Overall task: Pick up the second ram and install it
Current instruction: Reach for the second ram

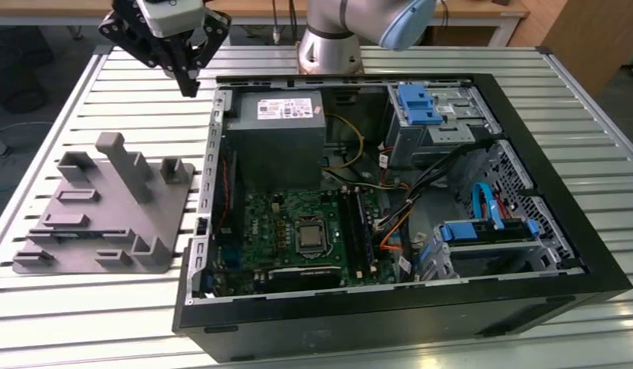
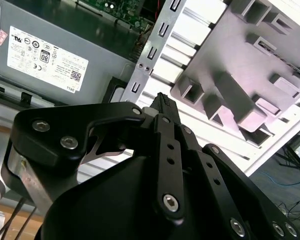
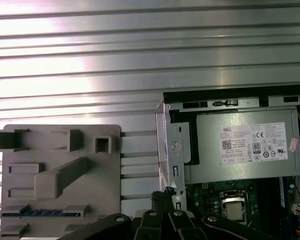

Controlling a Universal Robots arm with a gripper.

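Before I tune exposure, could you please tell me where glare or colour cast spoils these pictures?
First wrist view: glare bands wash out the slatted table. Second wrist view: table slats blown white, grey holder tinted purple. Exterior view: evenly lit, computer case interior dimmer.

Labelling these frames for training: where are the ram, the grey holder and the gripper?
ram (image 3: pixel 40 213), first wrist view, middle of its visible edge.
holder (image 1: pixel 116 215), exterior view, bare base plate.
gripper (image 1: pixel 189 88), exterior view, between its fingertips.

The second ram (image 3: pixel 40 213), a thin dark stick on edge in a slot of the grey holder (image 3: pixel 60 150)
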